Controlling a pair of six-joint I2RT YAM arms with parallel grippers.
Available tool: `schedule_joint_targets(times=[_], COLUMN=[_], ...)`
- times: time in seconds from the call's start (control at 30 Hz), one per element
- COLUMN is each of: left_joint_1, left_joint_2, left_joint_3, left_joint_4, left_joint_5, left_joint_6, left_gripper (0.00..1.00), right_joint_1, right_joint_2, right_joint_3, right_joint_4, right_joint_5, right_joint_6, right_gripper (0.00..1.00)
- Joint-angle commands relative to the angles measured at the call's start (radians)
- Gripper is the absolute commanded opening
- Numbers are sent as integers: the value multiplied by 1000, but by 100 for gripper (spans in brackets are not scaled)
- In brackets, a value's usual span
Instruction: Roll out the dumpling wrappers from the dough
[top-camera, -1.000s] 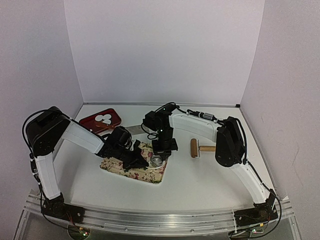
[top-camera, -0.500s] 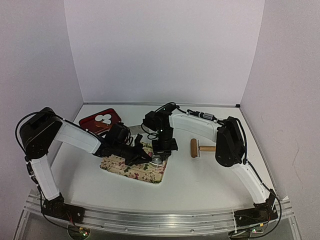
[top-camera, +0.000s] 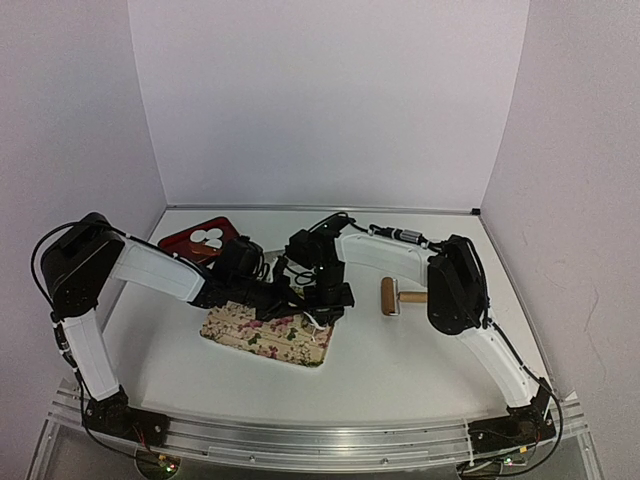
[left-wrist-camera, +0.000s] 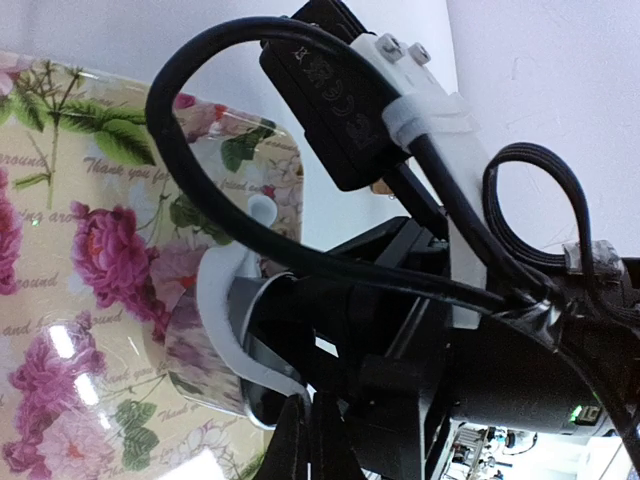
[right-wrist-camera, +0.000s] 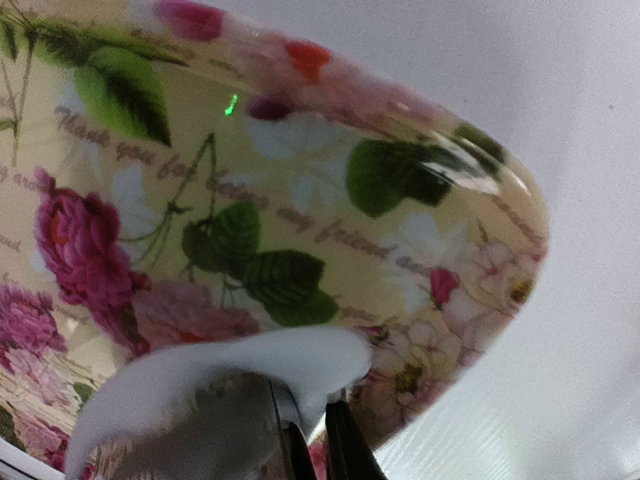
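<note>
The dough (left-wrist-camera: 213, 300) is a thin white strip draped round the metal ring (left-wrist-camera: 252, 295) at the right end of the floral board (top-camera: 250, 335). My left gripper (left-wrist-camera: 308, 435) is shut on the strip's lower end, right against the ring. My right gripper (right-wrist-camera: 312, 440) is shut on the ring's wall (right-wrist-camera: 200, 430), with dough (right-wrist-camera: 250, 365) lying over the rim. In the top view the two grippers, left (top-camera: 290, 300) and right (top-camera: 322, 310), meet over the board's right edge. Three round dumpling wrappers (top-camera: 207, 238) lie in the red tray (top-camera: 178, 246) at the back left.
A wooden rolling pin (top-camera: 393, 295) lies on the table right of the board. A grey flat sheet (top-camera: 268, 260) lies behind the board. The right arm's cables (left-wrist-camera: 190, 200) cross close in front of the left wrist camera.
My left gripper was already close beside the ring and has moved only slightly, a little right and toward the back. The right gripper has stayed at the ring, shifted only slightly.
</note>
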Motion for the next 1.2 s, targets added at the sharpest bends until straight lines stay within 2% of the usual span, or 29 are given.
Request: schedule_joint_targets(times=[0.0,0.13,0.33,0.6,0.93,1.17], left_joint_1=[-6,-5,-4,-1,5,5], left_joint_2=[19,24,19,23,102,163], left_joint_3=[64,75,97,125,212,286], left_joint_4=[58,32,-44,-76,-51,-50], left_joint_5=[3,-3,-36,-42,39,39], left_joint_6=[5,7,13,11,0,-9], left_gripper=[0,0,0,0,0,0], right_joint_1=[6,-3,-26,-50,-56,-56], right_joint_2=[6,-42,-134,-287,-440,-515], right_joint_3=[-9,-13,-50,-180,-372,-497], right_joint_4=[39,48,68,95,167,250], right_joint_5=[14,43,73,134,180,184], right_joint_6=[2,12,25,29,52,50], right_gripper=[20,29,36,44,48,48])
